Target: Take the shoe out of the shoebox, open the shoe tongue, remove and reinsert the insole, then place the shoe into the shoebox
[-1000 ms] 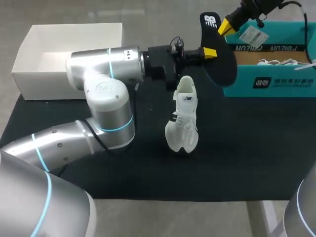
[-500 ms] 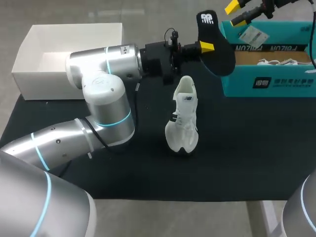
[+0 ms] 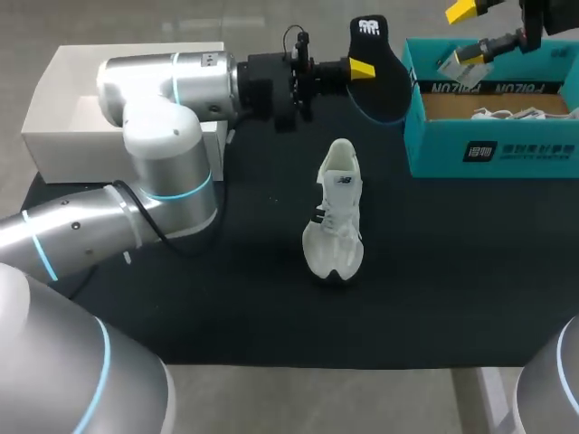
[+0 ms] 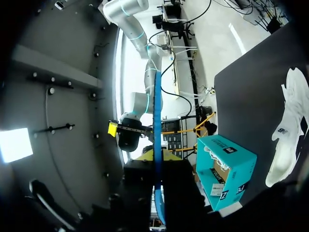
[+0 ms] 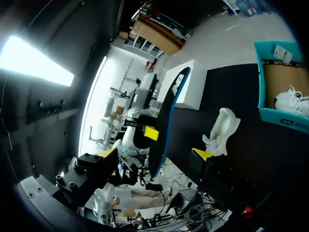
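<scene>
Your left tool (image 3: 362, 69) clamps the black insole (image 3: 380, 83), arm stretched level; its wrist view shows the insole edge-on. Your right tool (image 3: 467, 34), spread wide in its wrist view, hovers over the teal shoebox (image 3: 493, 149). The shoe (image 3: 333, 217) stands on the surface (image 3: 452, 271).

Work surface: flat, covered by a matte black cloth mat (image 3: 434, 271), rectangular, with its long edges running across the head view. The near edge is straight and the left edge slants outward toward the near side. On the near, far and left sides the mat is bordered by a pale grey plain area (image 3: 298, 398); cannot tell whether it is bare surface or floor. A lighter narrow strip (image 3: 468, 398) crosses this grey below the mat's near edge, toward the right. Lighting is even and soft, and the mat reads uniformly dark. In the left wrist view the mat (image 4: 251, 87) shows as a dark sheet with one straight edge.
</scene>
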Robot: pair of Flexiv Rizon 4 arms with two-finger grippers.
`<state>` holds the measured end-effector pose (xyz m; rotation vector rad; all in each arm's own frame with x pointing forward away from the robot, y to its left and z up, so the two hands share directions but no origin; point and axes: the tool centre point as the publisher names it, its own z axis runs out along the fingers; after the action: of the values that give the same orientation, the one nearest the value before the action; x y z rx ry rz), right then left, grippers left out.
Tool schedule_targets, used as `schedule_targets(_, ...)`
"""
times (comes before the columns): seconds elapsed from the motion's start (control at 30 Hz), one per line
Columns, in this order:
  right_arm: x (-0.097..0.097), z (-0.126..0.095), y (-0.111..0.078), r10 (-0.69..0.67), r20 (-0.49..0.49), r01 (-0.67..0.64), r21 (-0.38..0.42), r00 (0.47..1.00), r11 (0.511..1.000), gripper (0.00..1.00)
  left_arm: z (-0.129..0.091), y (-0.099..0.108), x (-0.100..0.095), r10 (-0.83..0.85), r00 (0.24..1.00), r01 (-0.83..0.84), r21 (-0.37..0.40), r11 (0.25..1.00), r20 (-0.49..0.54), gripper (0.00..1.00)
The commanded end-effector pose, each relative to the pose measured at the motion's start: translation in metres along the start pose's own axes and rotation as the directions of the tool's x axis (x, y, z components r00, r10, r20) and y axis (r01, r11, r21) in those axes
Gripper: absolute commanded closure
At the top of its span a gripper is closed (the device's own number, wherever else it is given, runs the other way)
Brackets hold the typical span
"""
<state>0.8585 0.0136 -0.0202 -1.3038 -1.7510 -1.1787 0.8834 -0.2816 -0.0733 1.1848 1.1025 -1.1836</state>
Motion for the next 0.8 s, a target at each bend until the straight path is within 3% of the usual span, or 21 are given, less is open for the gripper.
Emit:
schedule_targets(0.03,-0.01,0.002,-0.018,0.063,-0.039,-0.072,-0.33,0.997,0.941,0.0,-0.003,0.002,-0.006,0.002,1.0,-0.003,0.025,1.0,0.001,1.0)
schedule_targets(0.33,-0.029,0.01,-0.014,0.107,-0.079,-0.128,-0.36,0.991,0.924,0.0,-0.003,-0.011,-0.019,0.021,1.0,-0.021,0.059,0.998,0.0,1.0)
schedule_targets(0.8,-0.024,0.008,-0.003,0.079,-0.096,-0.107,-0.333,0.992,0.937,0.0,-0.005,-0.013,-0.018,-0.005,1.0,0.006,0.078,0.997,-0.001,1.0)
